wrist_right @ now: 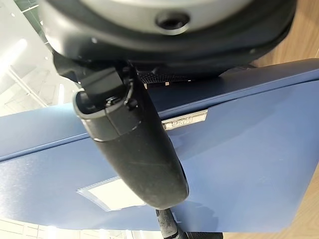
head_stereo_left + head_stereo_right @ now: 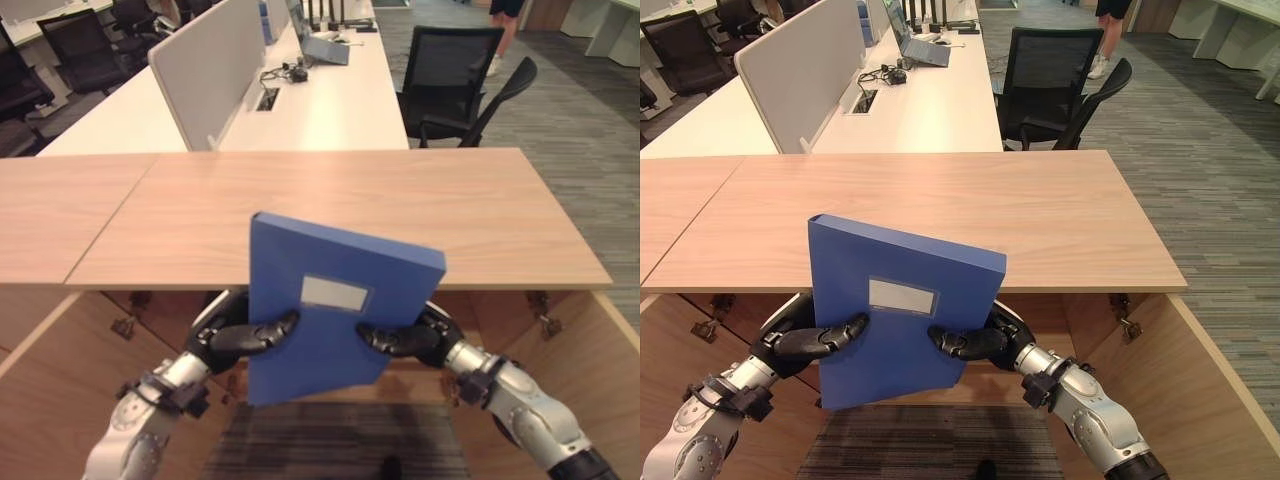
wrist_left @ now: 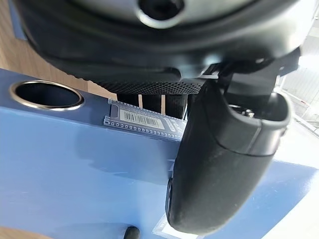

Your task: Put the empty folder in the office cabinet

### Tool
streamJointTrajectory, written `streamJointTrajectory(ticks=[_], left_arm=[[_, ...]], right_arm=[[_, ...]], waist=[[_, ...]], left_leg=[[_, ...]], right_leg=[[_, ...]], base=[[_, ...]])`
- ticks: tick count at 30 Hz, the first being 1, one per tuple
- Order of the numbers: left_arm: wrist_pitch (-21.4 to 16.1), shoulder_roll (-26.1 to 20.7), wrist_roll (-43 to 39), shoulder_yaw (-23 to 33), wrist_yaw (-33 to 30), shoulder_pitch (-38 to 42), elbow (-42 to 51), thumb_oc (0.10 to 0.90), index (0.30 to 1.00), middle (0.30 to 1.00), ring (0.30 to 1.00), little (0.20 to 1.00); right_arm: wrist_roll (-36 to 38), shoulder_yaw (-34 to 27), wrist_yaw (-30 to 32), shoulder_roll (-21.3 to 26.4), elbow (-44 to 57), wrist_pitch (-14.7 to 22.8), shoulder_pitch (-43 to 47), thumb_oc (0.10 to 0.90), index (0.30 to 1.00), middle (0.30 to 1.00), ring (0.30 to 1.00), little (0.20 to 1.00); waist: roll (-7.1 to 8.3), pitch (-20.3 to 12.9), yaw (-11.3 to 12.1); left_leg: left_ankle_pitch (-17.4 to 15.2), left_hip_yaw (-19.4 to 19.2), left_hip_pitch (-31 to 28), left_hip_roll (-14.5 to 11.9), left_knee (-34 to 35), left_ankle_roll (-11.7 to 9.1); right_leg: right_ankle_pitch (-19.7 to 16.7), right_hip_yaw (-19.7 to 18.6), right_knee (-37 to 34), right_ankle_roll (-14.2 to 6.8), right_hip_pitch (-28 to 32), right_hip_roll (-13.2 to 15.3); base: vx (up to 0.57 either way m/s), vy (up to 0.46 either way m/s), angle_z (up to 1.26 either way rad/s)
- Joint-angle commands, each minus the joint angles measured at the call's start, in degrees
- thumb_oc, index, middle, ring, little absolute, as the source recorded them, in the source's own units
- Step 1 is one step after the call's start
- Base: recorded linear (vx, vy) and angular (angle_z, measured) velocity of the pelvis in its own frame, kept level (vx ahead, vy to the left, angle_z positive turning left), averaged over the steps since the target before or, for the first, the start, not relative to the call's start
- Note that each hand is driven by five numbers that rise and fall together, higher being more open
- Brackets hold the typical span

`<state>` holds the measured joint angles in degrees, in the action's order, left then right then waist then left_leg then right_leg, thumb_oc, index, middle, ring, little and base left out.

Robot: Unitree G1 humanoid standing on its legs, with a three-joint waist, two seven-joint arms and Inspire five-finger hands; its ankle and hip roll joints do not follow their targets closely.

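Folder (image 2: 330,310) upright, pinched between left hand (image 2: 240,335), right hand (image 2: 410,338) thumbs.

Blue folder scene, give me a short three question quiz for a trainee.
1. True or false: the blue folder lies flat on the wooden cabinet top.
2. Which hands grip the folder? A) left hand alone B) right hand alone C) both
3. Fill in: the pale label on the folder's cover faces the ____.

Key: 1 false, it is held up in front of the cabinet; 2 C; 3 camera.
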<state>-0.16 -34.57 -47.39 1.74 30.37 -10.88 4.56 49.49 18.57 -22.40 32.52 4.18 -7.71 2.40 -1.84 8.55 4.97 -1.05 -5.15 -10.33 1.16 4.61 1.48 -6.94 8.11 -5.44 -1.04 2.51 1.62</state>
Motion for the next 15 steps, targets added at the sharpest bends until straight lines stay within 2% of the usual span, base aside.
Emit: streamJointTrajectory(ticks=[1,3,4,5,6,8,9,11,13,14,15], left_arm=[[-6.81,1.15,-0.63,-5.58,2.25,11.16,4.17,0.4,0.3,0.3,0.3,0.3],[-7.27,0.97,0.11,-5.32,2.13,11.08,3.84,0.4,0.3,0.3,0.3,0.3],[-7.43,0.9,0.57,-5.08,1.99,10.83,3.48,0.424,0.335,0.335,0.335,0.335],[-7.44,0.91,0.58,-5.08,2.0,10.82,3.48,0.58,0.571,0.571,0.571,0.571],[-8.27,0.47,2.4,-4.4,1.33,10.25,2.77,0.8,0.9,0.9,0.9,0.9],[-8.79,-0.49,4.47,-4.27,0.98,10.09,1.75,0.8,0.9,0.9,0.9,0.9],[-10.28,-2.58,9.01,-3.28,0.09,9.14,0.8,0.8,0.9,0.9,0.9,0.9],[-10.85,-3.34,11.48,-2.64,-0.36,8.36,-0.31,0.8,0.9,0.9,0.9,0.9],[-12.27,-6.13,19.56,-1.52,-2.21,6.16,-3.72,0.8,0.9,0.9,0.9,0.9],[-12.27,-6.13,19.56,-1.52,-2.21,6.16,-3.72,0.8,0.9,0.9,0.9,0.9],[-12.64,-7.6,23.3,-1.09,-2.81,5.0,-5.16,0.8,0.9,0.9,0.9,0.9]], right_arm=[[8.32,7.79,-9.62,-7.57,10.33,3.74,13.22,0.4,0.3,0.3,0.3,0.3],[7.28,8.54,-10.4,-6.46,9.87,2.8,13.46,0.4,0.3,0.3,0.3,0.3],[6.85,8.73,-10.66,-5.99,9.69,2.49,13.4,0.4,0.3,0.3,0.3,0.3],[6.85,8.74,-10.67,-5.98,9.68,2.5,13.4,0.4,0.3,0.3,0.3,0.3],[5.83,8.81,-11.02,-4.95,9.35,2.1,13.29,0.4,0.3,0.3,0.3,0.3],[5.2,8.8,-11.11,-4.5,8.98,1.8,13.07,0.4,0.3,0.3,0.3,0.3],[4.2,8.71,-11.24,-3.41,8.75,1.71,12.96,0.4,0.3,0.3,0.3,0.3],[3.67,8.4,-11.23,-2.92,8.56,1.66,12.73,0.4,0.3,0.3,0.3,0.3],[2.3,8.02,-10.99,-1.8,7.86,1.57,12.64,0.4,0.3,0.3,0.3,0.3],[2.3,8.02,-10.99,-1.8,7.86,1.57,12.63,0.4,0.3,0.3,0.3,0.3],[1.71,7.88,-10.95,-1.26,7.76,1.52,12.65,0.4,0.3,0.3,0.3,0.3]], waist=[[1.86,-3.07,-0.46],[1.92,-3.11,-0.35],[1.95,-3.13,-0.3],[1.95,-3.13,-0.31],[1.96,-3.14,-0.19],[1.99,-3.13,-0.13],[2.01,-3.09,0.13],[2.01,-3.12,0.27],[1.95,-3.1,0.73],[1.95,-3.1,0.73],[1.88,-3.07,0.96]], left_leg=[[-1.49,3.51,1.93,-2.49,0.39,-4.31],[-1.44,3.54,2.02,-2.49,0.39,-4.34],[-1.44,3.58,2.03,-2.48,0.39,-4.33],[-1.44,3.59,2.03,-2.48,0.39,-4.33],[-1.45,3.68,2.08,-2.48,0.39,-4.34],[-1.44,3.67,2.05,-2.5,0.39,-4.34],[-1.4,3.62,2.11,-2.47,0.39,-4.37],[-1.4,3.64,2.16,-2.46,0.39,-4.39],[-1.37,3.54,2.21,-2.53,0.39,-4.46],[-1.37,3.54,2.21,-2.53,0.39,-4.46],[-1.38,3.54,2.21,-2.5,0.39,-4.47]], right_leg=[[8.84,-0.59,1.42,-4.99,7.56,2.56],[8.79,-0.52,1.39,-5.03,7.46,2.6],[8.79,-0.51,1.37,-5.03,7.48,2.61],[8.79,-0.51,1.37,-5.03,7.49,2.61],[8.81,-0.46,1.37,-5.04,7.49,2.6],[8.79,-0.42,1.39,-5.06,7.48,2.58],[8.73,-0.41,1.35,-5.1,7.49,2.61],[8.72,-0.34,1.32,-5.13,7.47,2.64],[8.66,-0.21,1.32,-5.23,7.37,2.67],[8.66,-0.21,1.32,-5.23,7.37,2.67],[8.64,-0.13,1.32,-5.28,7.33,2.65]], base=[[0.0,0.0,0.0],[0.0,0.0,0.0],[0.0,0.0,0.0],[0.0,0.0,0.0],[0.0,0.0,0.0],[0.0,0.0,0.0],[0.0,0.0,0.0],[0.0,0.0,0.0],[0.0,0.0,0.0],[0.0,0.0,0.0],[0.0,0.0,0.0]])
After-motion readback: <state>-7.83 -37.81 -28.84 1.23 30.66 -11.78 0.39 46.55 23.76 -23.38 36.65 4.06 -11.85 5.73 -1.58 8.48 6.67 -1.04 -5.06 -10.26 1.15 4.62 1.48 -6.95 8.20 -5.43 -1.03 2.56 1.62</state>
